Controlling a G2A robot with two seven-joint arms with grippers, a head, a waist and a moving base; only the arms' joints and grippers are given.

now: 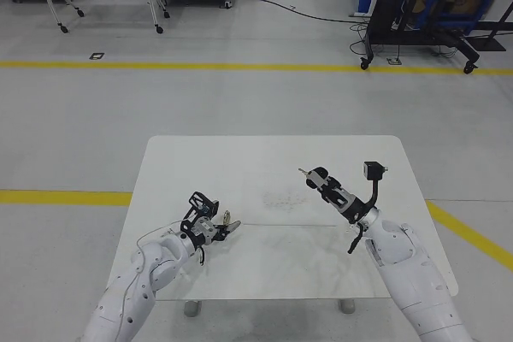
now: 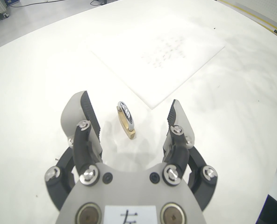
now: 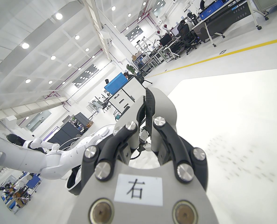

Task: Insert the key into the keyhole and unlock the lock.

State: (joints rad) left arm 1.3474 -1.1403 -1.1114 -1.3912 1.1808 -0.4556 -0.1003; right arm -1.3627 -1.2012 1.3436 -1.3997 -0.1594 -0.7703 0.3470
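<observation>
A robotics lab (yellow floor line (image 1: 239, 66), wheeled workbenches (image 3: 227, 19)).

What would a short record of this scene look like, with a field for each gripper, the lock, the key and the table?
Table: white, with a thin white sheet on it.
Padlock: brass, silver shackle, on the table.
Left gripper: open, one finger each side of the padlock, not touching it.
Right gripper: shut, over the table.
Key: likely the small tip poking from the right gripper.

light: bright, ceiling lamps (image 3: 59, 16) | glare: table (image 2: 47, 71) washed white | shadows: soft | wrist-view edges: bowed
</observation>
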